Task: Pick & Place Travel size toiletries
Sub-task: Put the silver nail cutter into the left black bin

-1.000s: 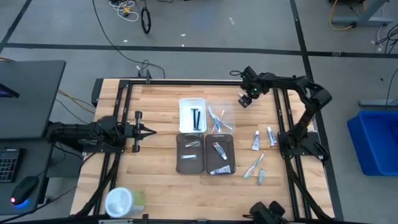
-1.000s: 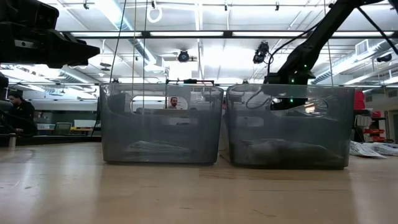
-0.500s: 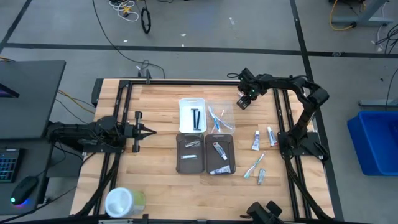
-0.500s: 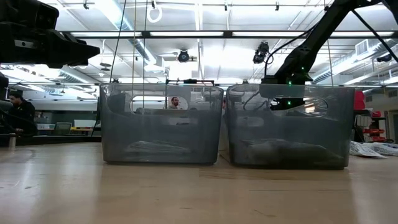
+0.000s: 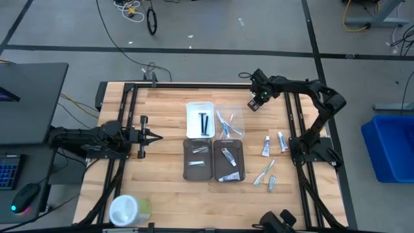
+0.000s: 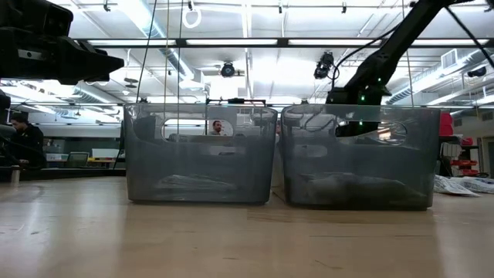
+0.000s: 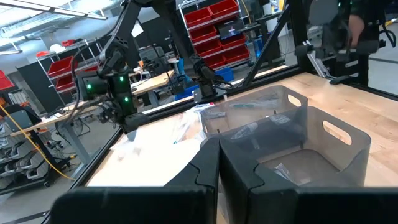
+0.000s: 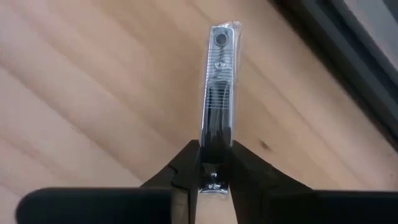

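A silver nail clipper in clear wrap [image 8: 217, 93] lies at the table's far right, and my right gripper [image 8: 215, 163] is shut on it. In the high view that gripper [image 5: 257, 100] points steeply down at the small item [image 5: 253, 105]. Loose toiletries lie on the wood at the right: two white tubes [image 5: 266, 147] [image 5: 282, 140], a toothbrush [image 5: 263, 172] and a small grey piece [image 5: 272, 183]. My left gripper [image 5: 154, 136] waits shut and level at the table's left, its fingers [image 7: 233, 171] together. My right gripper pinches the clipper between its two fingers by its two long edges, close to its near end [image 8: 216, 149]. The fingers come from above, slanting steeply down. The clipper's length runs away from them, flat along the wood; whether it is clear of the table I cannot tell.
In the middle stand a white tray with black sticks [image 5: 200, 120], a clear tray with toothbrushes [image 5: 229, 123] and two grey trays [image 5: 198, 159] [image 5: 228, 159] holding items. A round white-and-green container [image 5: 129, 209] sits at the near left. The dark table frame [image 5: 288, 110] runs beside my right gripper.
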